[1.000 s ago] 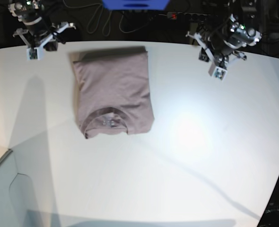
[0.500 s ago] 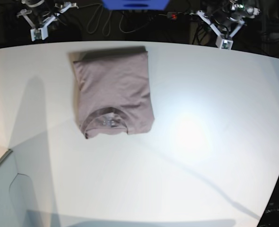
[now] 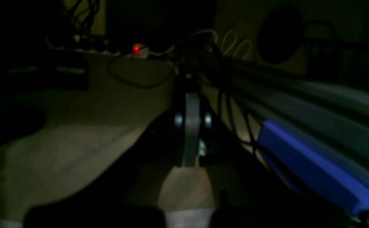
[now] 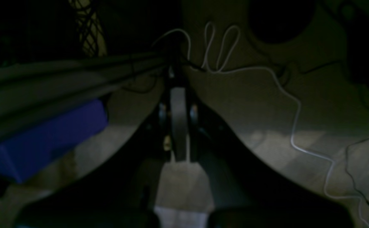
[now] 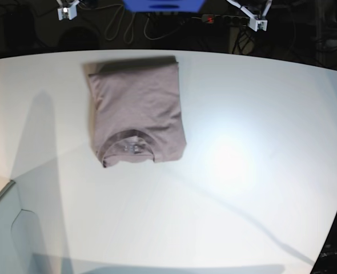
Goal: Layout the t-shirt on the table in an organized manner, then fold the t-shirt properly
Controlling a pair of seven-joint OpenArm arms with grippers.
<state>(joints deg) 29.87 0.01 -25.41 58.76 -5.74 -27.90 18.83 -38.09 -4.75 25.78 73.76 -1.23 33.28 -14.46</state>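
The mauve t-shirt (image 5: 137, 112) lies folded into a neat rectangle on the far left part of the white table (image 5: 225, 188), its round neck turned toward the near side. Both arms are held low beyond the table's far edge, well away from the shirt. My left gripper (image 5: 258, 24) shows only its tip at the top right of the base view, and my right gripper (image 5: 67, 12) only its tip at the top left. In the wrist views the left gripper (image 3: 191, 104) and the right gripper (image 4: 178, 95) have their fingers pressed together, holding nothing, over a dark floor.
A blue box (image 5: 163, 5) sits behind the table's far edge, also seen as a blue box (image 3: 311, 164) in the left wrist view. Cables and a power strip (image 5: 221, 19) with a red light lie on the dark floor. A grey panel (image 5: 8, 228) juts in at the lower left.
Both arms have drawn back and down from the table's far edge until only their tips show. The right gripper has shut. The folded shirt has not moved.
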